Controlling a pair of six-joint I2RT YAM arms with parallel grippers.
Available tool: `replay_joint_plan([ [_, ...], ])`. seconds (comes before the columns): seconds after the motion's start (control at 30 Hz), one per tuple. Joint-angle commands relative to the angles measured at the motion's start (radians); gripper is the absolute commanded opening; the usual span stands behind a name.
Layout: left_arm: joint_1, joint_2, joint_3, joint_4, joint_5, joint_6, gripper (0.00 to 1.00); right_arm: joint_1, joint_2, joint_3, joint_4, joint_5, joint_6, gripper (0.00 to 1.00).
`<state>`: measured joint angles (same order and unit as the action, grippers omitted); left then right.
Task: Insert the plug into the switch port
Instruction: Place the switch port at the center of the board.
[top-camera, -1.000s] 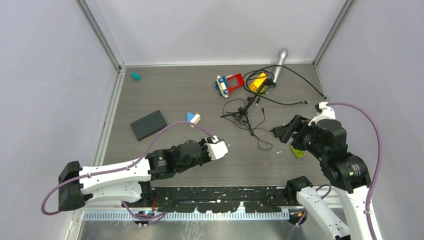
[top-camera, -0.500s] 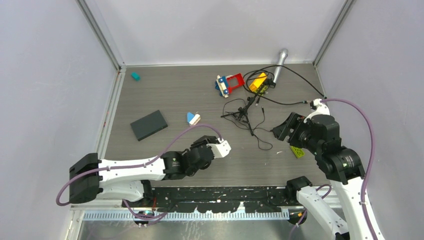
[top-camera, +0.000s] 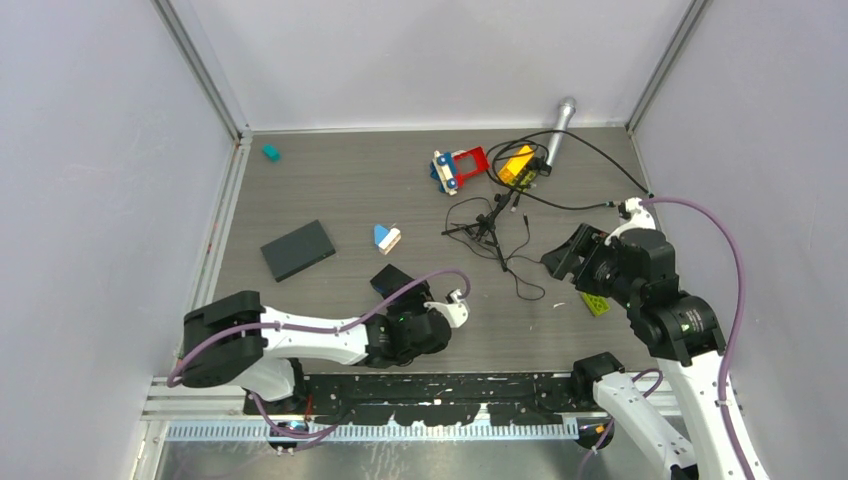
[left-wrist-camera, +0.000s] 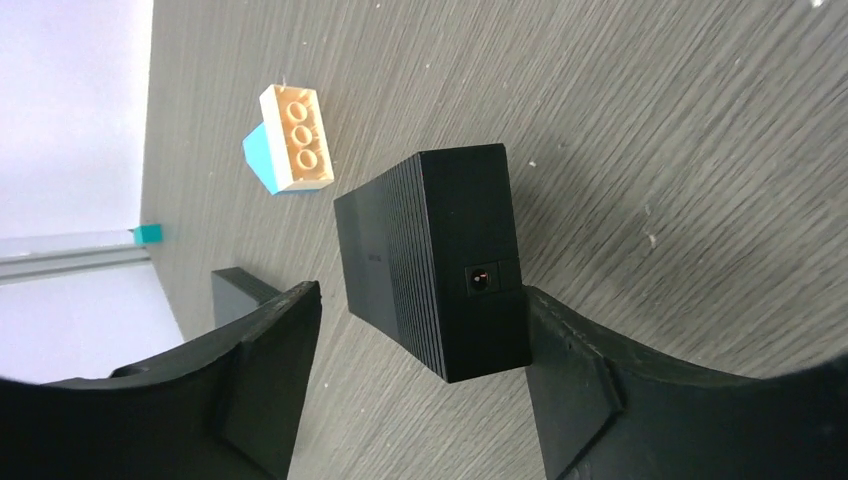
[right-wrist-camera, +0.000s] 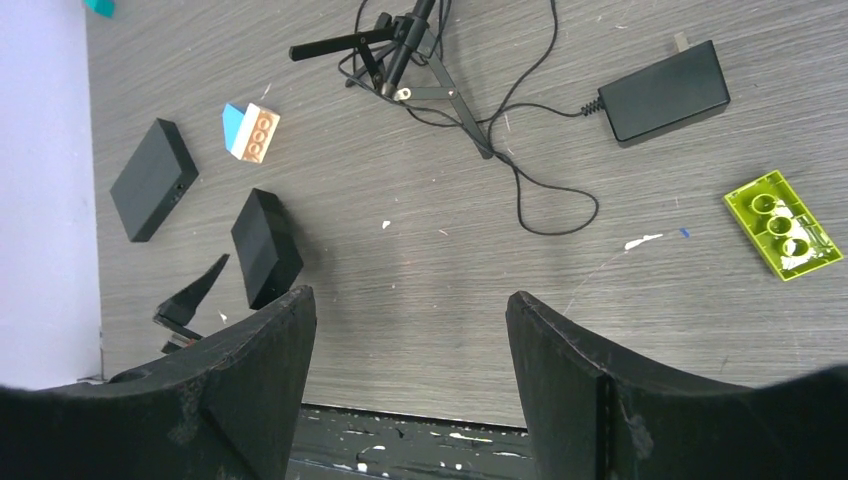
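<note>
Switch box (left-wrist-camera: 420, 260) sits on the table's (top-camera: 330, 190) near side, its port (left-wrist-camera: 483, 279) facing the left gripper (left-wrist-camera: 420, 300), whose jaws stand apart around it, one finger perhaps brushing its corner. Right gripper (right-wrist-camera: 410, 300) hovers wide open, empty, near the power adapter (right-wrist-camera: 665, 95).

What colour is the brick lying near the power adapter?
The brick is lime green; the right wrist view shows it best.
</note>
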<state>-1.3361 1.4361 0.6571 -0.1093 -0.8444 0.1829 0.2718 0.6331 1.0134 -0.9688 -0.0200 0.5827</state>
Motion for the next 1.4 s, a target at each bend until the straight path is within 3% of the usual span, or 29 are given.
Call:
replay_joint_plan([
  [0.0,-0.006,-0.053,0.036,0.067,0.023,-0.075,0.78,0.002,0.016,0.007,0.042,0.017,0.064,0.74],
  [0.17,-0.007,-0.156,0.027,0.029,0.107,-0.174,0.88,0.001,0.176,-0.012,0.043,0.056,0.082,0.73],
  [0.37,-0.006,-0.271,0.077,-0.082,0.260,-0.236,0.92,0.000,0.398,-0.035,0.172,0.084,0.091,0.67],
  [0.57,0.012,-0.392,0.110,-0.158,0.356,-0.287,0.97,-0.013,0.624,0.042,0.203,0.251,0.039,0.66],
  [0.7,0.230,-0.439,0.150,-0.239,0.639,-0.369,0.99,-0.052,0.753,0.071,0.267,0.299,-0.003,0.66],
  [0.83,0.375,-0.446,0.213,-0.343,0.739,-0.399,0.98,-0.083,0.893,0.127,0.324,0.275,-0.030,0.64],
  [0.93,0.405,-0.440,0.308,-0.489,0.700,-0.393,0.98,-0.084,0.997,0.179,0.343,0.272,-0.057,0.62],
  [1.1,0.425,-0.489,0.369,-0.645,0.518,-0.356,0.99,-0.083,1.128,0.243,0.397,0.258,-0.109,0.59],
  [1.37,0.438,-0.621,0.266,-0.656,0.522,-0.313,0.99,-0.083,1.242,0.346,0.389,0.273,-0.176,0.57],
])
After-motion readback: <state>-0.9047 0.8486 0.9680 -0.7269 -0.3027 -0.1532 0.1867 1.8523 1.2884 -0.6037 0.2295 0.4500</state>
